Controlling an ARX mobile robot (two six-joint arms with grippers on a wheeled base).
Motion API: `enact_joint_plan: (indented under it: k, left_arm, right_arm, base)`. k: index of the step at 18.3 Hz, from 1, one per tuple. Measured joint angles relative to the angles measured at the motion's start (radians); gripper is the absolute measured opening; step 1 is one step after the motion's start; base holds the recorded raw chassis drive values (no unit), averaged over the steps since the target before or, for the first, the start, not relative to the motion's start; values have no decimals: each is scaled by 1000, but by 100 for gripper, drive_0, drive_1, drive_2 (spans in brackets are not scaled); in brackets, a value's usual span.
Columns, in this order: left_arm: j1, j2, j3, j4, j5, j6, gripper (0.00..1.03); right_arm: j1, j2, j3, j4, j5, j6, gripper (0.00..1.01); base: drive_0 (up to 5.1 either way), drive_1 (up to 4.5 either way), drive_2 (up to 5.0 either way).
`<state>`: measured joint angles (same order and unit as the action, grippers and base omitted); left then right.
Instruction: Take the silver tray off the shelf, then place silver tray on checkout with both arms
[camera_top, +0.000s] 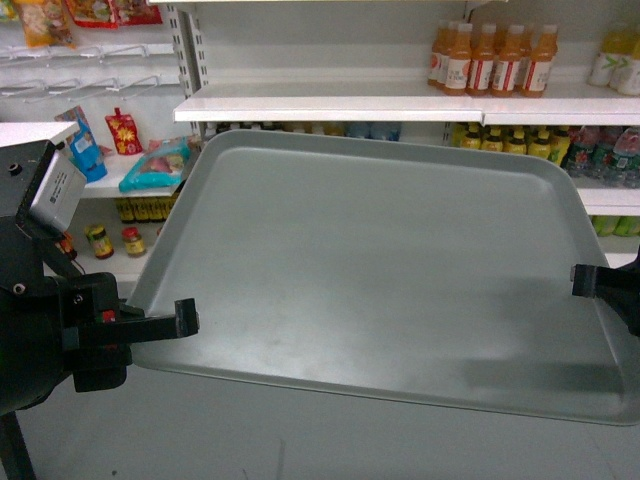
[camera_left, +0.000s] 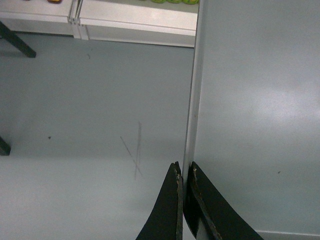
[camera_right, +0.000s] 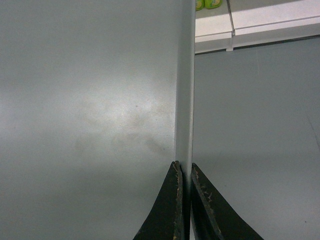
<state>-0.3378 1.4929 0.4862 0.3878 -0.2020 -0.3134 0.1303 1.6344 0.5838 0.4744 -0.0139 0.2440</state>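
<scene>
The silver tray (camera_top: 370, 265) hangs in the air in front of the shelf (camera_top: 330, 105), tilted with its far edge raised, above the grey floor. My left gripper (camera_top: 186, 318) is shut on the tray's left rim near the front corner. My right gripper (camera_top: 583, 280) is shut on the right rim. In the left wrist view the rim (camera_left: 192, 100) runs up from between the shut jaws of the left gripper (camera_left: 184, 170). The right wrist view shows the rim (camera_right: 184, 90) pinched by the right gripper (camera_right: 183, 167). The checkout is partly in view at the left edge.
Orange drink bottles (camera_top: 492, 60) stand on the upper shelf board, more bottles (camera_top: 540, 142) on the board below. Snack packs (camera_top: 155, 165) and small jars (camera_top: 112, 240) fill the left shelves. Grey floor (camera_left: 90, 125) lies under the tray, with a white shelf base (camera_left: 135, 22) beyond.
</scene>
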Motion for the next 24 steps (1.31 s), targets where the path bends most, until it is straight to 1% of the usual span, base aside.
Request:
enact_joint_plan:
  k: [14,19,24]
  left_arm:
    - [2,0,0,-2,0,0,3]
    - [1,-3,-4,-6,-1,0,3]
    - [0,-3,-3,0,-1,0,3]
  right_arm:
    - [0,0,0,0,0,0,3]
    - [0,-3,-2,-4,-1,0,3]
    - [0,-1,-2,5,-1,0,3]
  base:
    - [3,-430,436]
    - [0,0,0]
    - [-497,248,248]
